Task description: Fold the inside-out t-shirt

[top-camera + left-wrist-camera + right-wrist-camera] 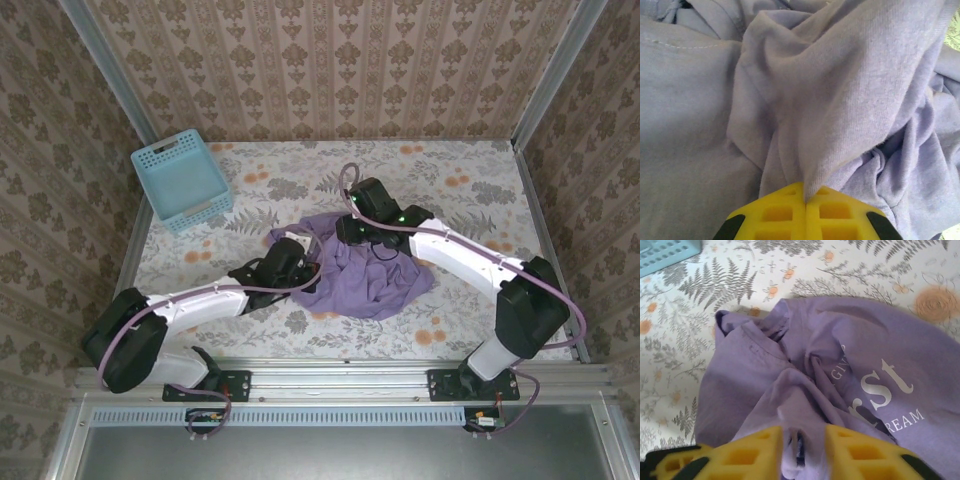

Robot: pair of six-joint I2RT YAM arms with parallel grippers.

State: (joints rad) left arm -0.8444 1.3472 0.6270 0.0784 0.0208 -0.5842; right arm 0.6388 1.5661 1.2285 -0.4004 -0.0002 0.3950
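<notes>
The inside-out t-shirt, lavender-purple, lies crumpled in a heap at the middle of the table. White printed lettering shows on one exposed face. My left gripper is at the heap's left edge. In the left wrist view it is shut on a raised fold of the t-shirt, with the cloth pinched between the yellow fingertips. My right gripper is at the heap's upper edge. Its yellow fingers stand apart, and a bunched ridge of the t-shirt lies loosely in the gap.
A light-blue lattice basket stands at the back left of the table, its corner showing in the right wrist view. The floral tablecloth is bare around the shirt. Patterned walls close in the back and both sides.
</notes>
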